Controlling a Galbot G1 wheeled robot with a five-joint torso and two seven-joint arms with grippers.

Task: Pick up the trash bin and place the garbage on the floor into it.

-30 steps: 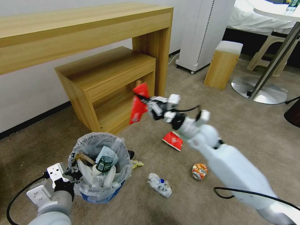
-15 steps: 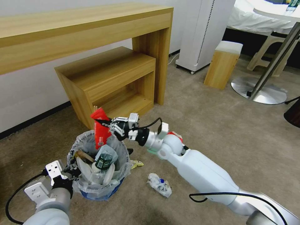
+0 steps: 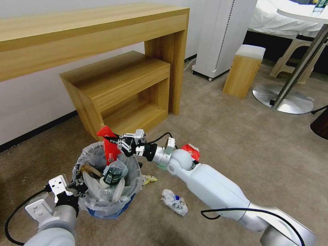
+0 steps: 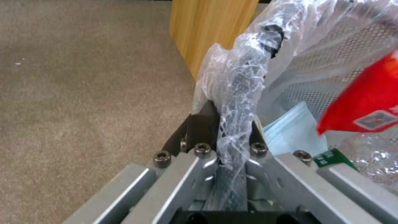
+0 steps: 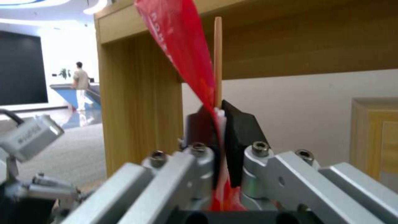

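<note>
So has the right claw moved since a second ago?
Yes. The right claw, opening with the red wrapper still in it, has swung from in front of the low wooden shelf down to the robot's left, over the trash bin.

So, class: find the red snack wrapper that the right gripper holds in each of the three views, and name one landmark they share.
Head view: red snack wrapper over the trash bin's far rim, still in the right gripper.
Left wrist view: red corner hanging inside the bin, beyond the left gripper clamped on the rim.
Right wrist view: wrapper rising from the opening jaws.
Shared landmark: low wooden shelf.
</note>
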